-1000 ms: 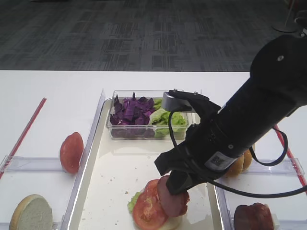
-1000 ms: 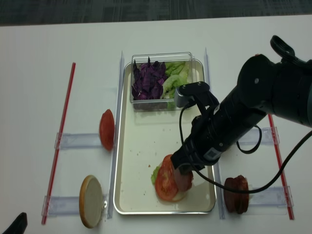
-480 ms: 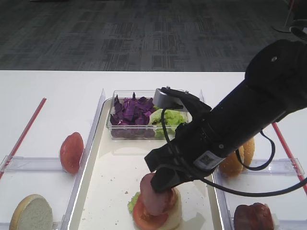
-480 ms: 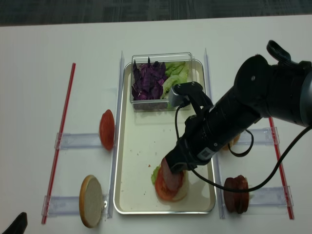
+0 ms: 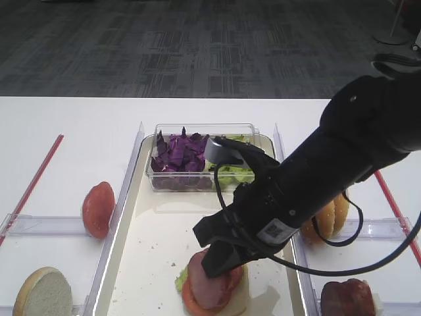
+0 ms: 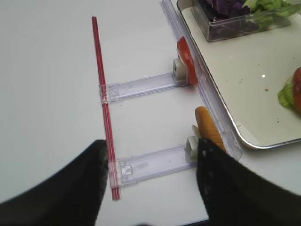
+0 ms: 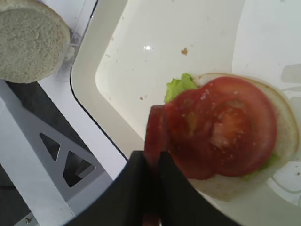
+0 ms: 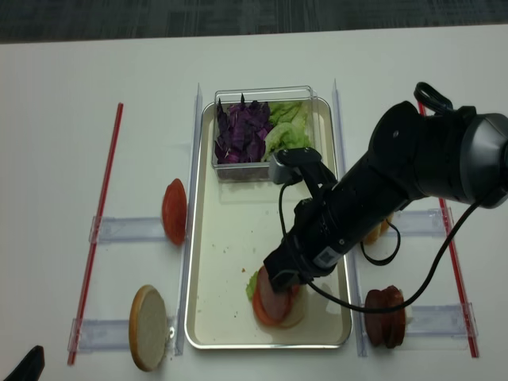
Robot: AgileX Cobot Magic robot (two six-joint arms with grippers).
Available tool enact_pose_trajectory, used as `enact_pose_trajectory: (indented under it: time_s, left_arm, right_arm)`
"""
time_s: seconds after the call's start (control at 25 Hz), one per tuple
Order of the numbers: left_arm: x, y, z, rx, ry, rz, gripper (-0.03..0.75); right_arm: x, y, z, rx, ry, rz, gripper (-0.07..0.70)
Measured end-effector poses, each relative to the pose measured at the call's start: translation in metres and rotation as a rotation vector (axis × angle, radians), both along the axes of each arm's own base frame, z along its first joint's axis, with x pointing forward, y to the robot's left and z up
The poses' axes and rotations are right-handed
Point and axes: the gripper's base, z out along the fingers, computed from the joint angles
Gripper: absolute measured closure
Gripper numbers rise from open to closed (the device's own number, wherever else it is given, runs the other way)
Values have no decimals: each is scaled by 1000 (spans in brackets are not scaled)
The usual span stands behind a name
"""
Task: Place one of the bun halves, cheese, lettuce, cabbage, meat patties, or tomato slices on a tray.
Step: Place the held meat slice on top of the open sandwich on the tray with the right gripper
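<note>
My right gripper (image 7: 151, 157) is shut on a pinkish-brown meat patty (image 7: 154, 134), seen edge-on between the black fingers. From above, the patty (image 5: 209, 284) leans over a tomato slice (image 7: 225, 136) stacked on a pale bun half (image 7: 282, 155) with lettuce (image 7: 179, 86), at the near end of the cream tray (image 5: 164, 224). The right gripper (image 8: 282, 278) is low over that stack. My left gripper (image 6: 150, 188) hangs open over the table left of the tray, with nothing between its fingers.
A clear box at the tray's far end holds purple cabbage (image 5: 179, 151) and lettuce (image 5: 231, 174). Clear holders carry a tomato slice (image 5: 98, 209) and bun half (image 5: 43, 293) on the left, and a sesame bun (image 5: 327, 220) and meat patties (image 5: 346, 297) on the right. Red strips (image 8: 99, 230) flank the area.
My right gripper has carried the patty leftward and down, from beside the stack to over the tomato slice, tipping it flatter. The left gripper's view gives no earlier frame.
</note>
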Motion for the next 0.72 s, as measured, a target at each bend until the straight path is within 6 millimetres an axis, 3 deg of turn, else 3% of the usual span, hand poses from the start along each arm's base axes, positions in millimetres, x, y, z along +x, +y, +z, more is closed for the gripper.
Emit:
enact_pose_trajectory:
  time_s: [0.72]
  left_arm:
    - [0,0,0,0,0,0,333]
  right_arm:
    - [6,2,-8,-10,-19,-2,536]
